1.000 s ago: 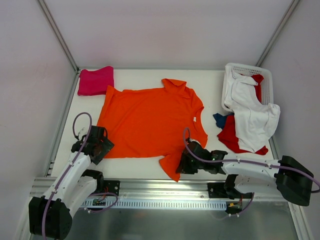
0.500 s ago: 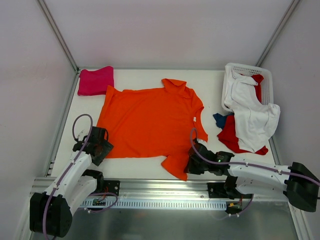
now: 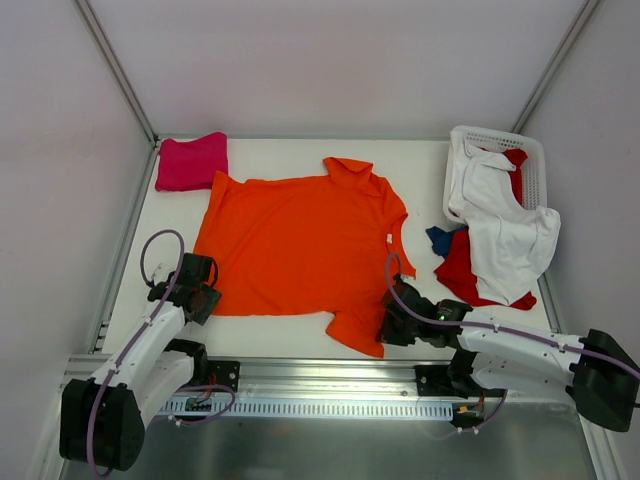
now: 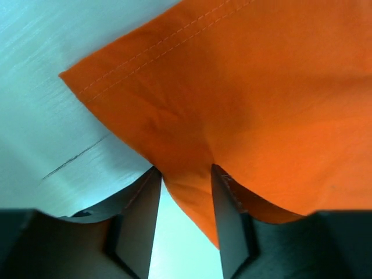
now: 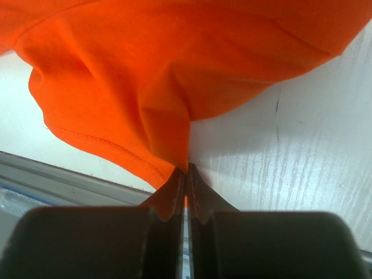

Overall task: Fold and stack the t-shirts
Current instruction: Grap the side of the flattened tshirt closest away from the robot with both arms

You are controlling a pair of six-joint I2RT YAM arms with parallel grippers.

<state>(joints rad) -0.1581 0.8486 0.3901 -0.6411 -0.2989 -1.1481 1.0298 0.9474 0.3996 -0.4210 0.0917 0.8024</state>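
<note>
Top view: orange t-shirt (image 3: 300, 240) lies spread on the table (image 3: 270, 155), left hand (image 3: 200, 292) at its near-left corner, right hand (image 3: 388, 325) at its near-right corner.
Left wrist: fingers apart, hem between them (not clamped).
Right wrist: fingers pinched tight on an orange fold.

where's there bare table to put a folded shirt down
Widest bare strip: along the far edge, between the magenta t-shirt and the basket, behind the orange t-shirt. A narrower strip runs between that shirt and the table's left edge. The right side is crowded with the spilled white t-shirt and red t-shirt.
</note>
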